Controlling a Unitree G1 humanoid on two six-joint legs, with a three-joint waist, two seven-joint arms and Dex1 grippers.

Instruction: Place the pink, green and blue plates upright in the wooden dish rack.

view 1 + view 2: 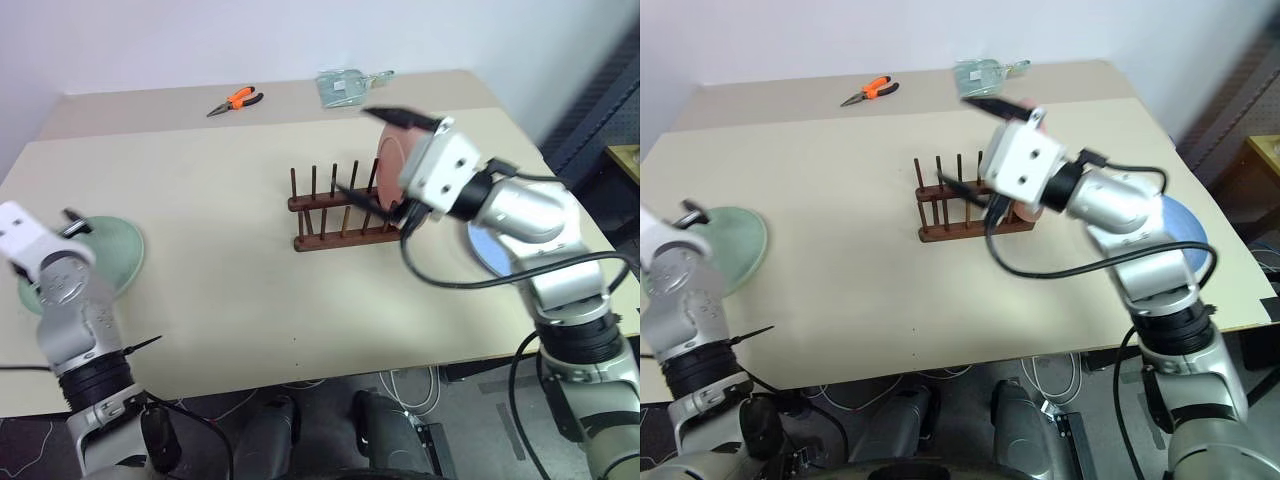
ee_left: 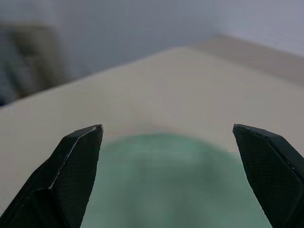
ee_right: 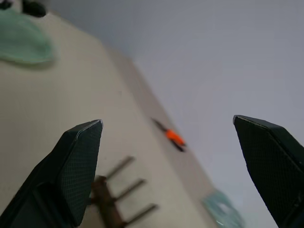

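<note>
Head views: pink plate [image 1: 388,160] upright in wooden dish rack [image 1: 340,212], right gripper [image 1: 975,143] just beside it, fingers apart, empty. Blue plate [image 1: 1180,222] flat under right arm.

Left wrist: left gripper [image 2: 166,142] spread wide over green plate [image 2: 161,185].

Right wrist: orange pliers [image 3: 174,137] beyond rack pegs.

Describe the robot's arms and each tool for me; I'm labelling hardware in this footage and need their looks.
Both arms are silver-grey metal segments with black ribbed joint rings. The right arm carries a white boxy wrist block with small dark screw holes, and black cables loop beside it. The left arm has a similar white block. The right tool and left tool each have two black, finely textured fingers tapering to wedge tips.
</note>
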